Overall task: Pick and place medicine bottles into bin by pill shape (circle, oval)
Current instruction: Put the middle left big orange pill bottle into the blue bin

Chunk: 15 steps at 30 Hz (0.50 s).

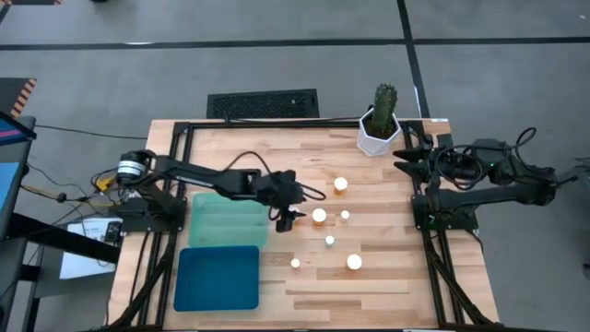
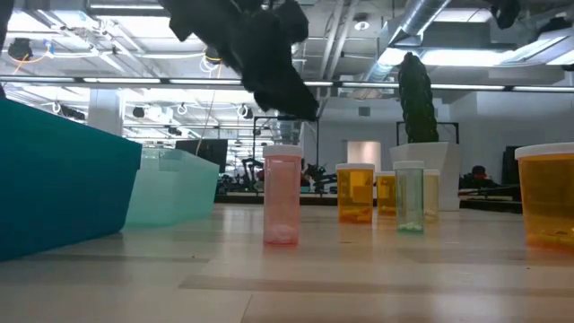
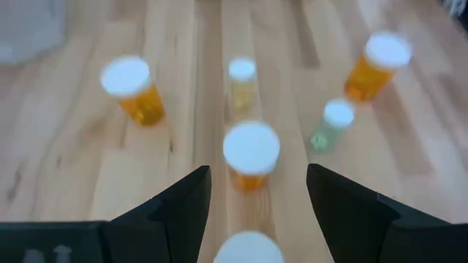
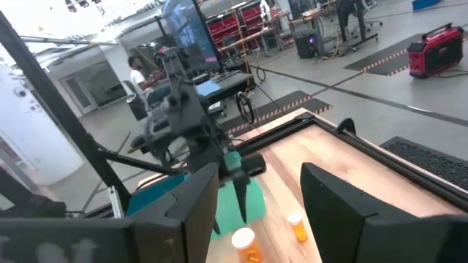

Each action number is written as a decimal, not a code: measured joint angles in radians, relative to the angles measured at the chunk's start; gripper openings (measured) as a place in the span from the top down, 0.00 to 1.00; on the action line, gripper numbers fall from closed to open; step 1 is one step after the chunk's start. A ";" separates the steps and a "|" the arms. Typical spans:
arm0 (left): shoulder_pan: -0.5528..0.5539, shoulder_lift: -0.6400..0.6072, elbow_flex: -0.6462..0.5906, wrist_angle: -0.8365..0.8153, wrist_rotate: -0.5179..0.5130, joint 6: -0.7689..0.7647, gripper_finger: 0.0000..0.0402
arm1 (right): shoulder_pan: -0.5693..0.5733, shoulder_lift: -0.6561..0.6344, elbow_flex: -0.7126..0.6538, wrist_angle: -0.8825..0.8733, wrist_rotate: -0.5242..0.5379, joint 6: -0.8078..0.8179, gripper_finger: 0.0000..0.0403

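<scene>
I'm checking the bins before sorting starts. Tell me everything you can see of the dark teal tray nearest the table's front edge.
The dark teal rectangular tray looks like plastic, with rounded corners and a raised rim. It lies flat on the wooden table at its front left, just in front of the paler mint tray, their edges close or touching. Nothing shows inside it. In the low view its slanted wall fills the left side. No gripper touches it.

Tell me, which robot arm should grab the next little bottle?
Probably the left. Its open end effector hovers over the table right beside the medicine bottles, near the trays. The right end effector waits at the table's edge by the cactus pot, farther off.
</scene>
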 joint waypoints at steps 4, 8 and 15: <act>-0.005 0.027 0.000 -0.019 -0.024 0.021 0.45 | 0.000 0.000 0.000 0.000 -0.008 0.000 0.49; -0.004 0.031 0.000 -0.094 -0.027 0.034 0.45 | 0.000 0.000 0.000 -0.003 -0.023 0.002 0.48; -0.005 0.031 -0.005 -0.129 -0.077 0.090 0.39 | 0.000 0.000 0.000 -0.023 -0.023 0.002 0.49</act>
